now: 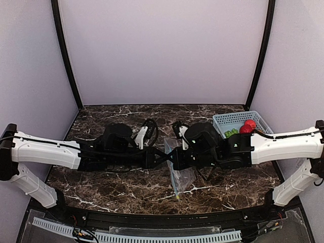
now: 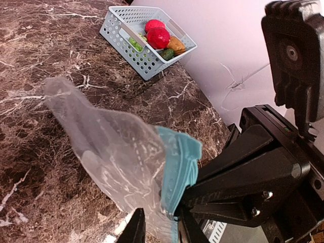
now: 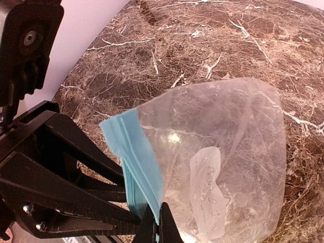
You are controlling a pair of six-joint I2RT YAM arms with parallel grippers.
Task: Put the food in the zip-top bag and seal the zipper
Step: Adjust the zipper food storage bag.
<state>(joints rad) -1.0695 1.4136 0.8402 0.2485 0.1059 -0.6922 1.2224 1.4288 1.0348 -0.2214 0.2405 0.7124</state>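
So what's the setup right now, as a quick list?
Bag: clear zip-top bag, looks empty, hanging from the right gripper
Zipper: teal zipper, bunched up where the grippers meet
Left gripper: left gripper open at the bag's zipper edge
Right gripper: right gripper shut on the same edge
Food: food not yet bagged, lying in the light-blue basket at the far right

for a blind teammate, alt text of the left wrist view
A clear zip-top bag, its teal zipper gripped by the right end effector, is held over a marble table. Farther back, a light-blue basket holds the toy fruit.
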